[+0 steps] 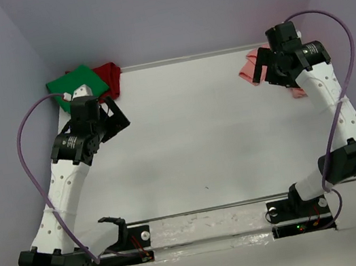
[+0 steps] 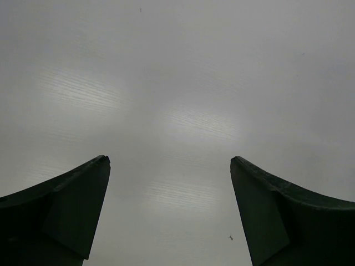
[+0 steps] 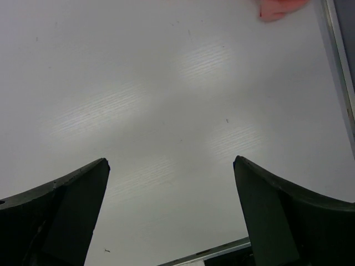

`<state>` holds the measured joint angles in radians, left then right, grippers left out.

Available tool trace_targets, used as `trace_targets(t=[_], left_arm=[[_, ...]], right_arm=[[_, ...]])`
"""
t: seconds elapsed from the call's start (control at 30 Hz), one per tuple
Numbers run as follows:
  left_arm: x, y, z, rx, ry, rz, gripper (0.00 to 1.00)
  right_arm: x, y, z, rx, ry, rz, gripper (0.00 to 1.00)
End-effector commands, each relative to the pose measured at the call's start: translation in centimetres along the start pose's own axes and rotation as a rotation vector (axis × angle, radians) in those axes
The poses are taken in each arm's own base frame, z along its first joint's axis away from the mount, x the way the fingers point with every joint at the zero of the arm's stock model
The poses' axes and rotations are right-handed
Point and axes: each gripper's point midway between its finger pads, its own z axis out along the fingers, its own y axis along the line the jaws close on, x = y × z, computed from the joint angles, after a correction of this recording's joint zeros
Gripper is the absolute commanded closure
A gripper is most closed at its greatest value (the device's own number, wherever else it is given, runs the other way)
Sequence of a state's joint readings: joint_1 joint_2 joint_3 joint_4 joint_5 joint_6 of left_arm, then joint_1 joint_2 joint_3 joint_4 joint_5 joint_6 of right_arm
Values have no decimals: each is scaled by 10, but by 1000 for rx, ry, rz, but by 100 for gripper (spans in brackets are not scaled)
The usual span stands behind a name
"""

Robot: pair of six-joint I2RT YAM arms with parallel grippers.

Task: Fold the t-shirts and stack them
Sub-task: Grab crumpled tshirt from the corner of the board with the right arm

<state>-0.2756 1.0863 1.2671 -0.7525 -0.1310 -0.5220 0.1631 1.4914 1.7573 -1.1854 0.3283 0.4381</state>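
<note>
The left gripper and right gripper gaped, holding nothing — green shirt and red shirt far left, pink shirt far right.

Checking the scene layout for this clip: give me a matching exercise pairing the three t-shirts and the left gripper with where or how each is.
Column one:
1. green t-shirt
2. dark red t-shirt
3. salmon-pink t-shirt
4. left gripper

Column two:
A. far right side
B. jaws open, holding nothing
C. far left corner, outermost
D. just right of the green one

Pairs: 1-C, 2-D, 3-A, 4-B
</note>
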Motion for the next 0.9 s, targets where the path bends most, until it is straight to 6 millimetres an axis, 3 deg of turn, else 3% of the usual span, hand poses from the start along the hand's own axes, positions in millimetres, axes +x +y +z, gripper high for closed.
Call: trace_targets(t=[0.0, 0.23, 0.33, 0.4, 0.43, 0.5, 0.67, 0.7, 0.73, 0.77, 0.8, 0.87], left_arm=[[-8, -8, -3, 35, -19, 29, 1], [-4, -10, -1, 48, -5, 33, 1], [0, -11, 0, 65, -2, 29, 1], [3, -10, 1, 67, 1, 28, 1], [2, -11, 0, 72, -6, 24, 1], [3, -10, 0, 73, -6, 31, 1], [-2, -10, -1, 74, -28, 45, 1], [-2, -10, -1, 74, -29, 54, 1], [-3, -9, 0, 70, -30, 54, 1], [-3, -9, 0, 66, -28, 57, 1], [-4, -10, 1, 67, -32, 60, 1], [-5, -9, 1, 65, -38, 57, 1]], right_arm=[[4, -12, -7, 35, -15, 33, 0], [14, 8, -15, -108, 13, 31, 0], [17, 4, -11, -91, 18, 49, 0], [24, -1, 10, -60, 82, 80, 0], [27, 9, 16, -132, 125, 107, 0], [26, 7, 37, -158, 158, 164, 0], [-25, 2, 83, -104, -41, 130, 0], [-32, 10, 89, -130, -44, 115, 0], [-28, 10, 113, -109, 11, 104, 0], [-31, 8, 120, -97, 27, 106, 0], [-49, 6, 122, -97, 3, 131, 0], [-59, 3, 142, -96, 2, 149, 0]])
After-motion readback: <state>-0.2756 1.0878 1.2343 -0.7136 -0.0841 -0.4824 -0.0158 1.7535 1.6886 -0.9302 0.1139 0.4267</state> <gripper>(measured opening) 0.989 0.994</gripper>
